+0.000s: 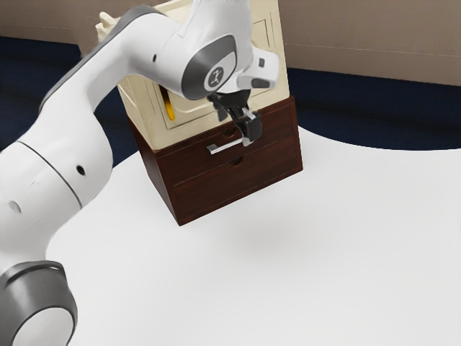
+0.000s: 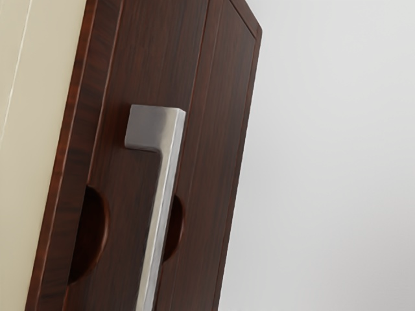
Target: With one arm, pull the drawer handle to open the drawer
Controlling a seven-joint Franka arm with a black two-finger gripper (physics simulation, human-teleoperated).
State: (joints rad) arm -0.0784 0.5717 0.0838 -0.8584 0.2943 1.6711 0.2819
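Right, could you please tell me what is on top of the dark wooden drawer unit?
A cream panelled box sits on the drawer unit, with a yellow strip at its front. The arm covers part of that front, so what is behind it cannot be seen.

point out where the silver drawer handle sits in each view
Exterior view: the silver drawer handle is on the upper drawer's front, right by the gripper.
Wrist view: it runs from the middle down to the lower edge.
Shared landmark: the lower drawer's half-round cutout.
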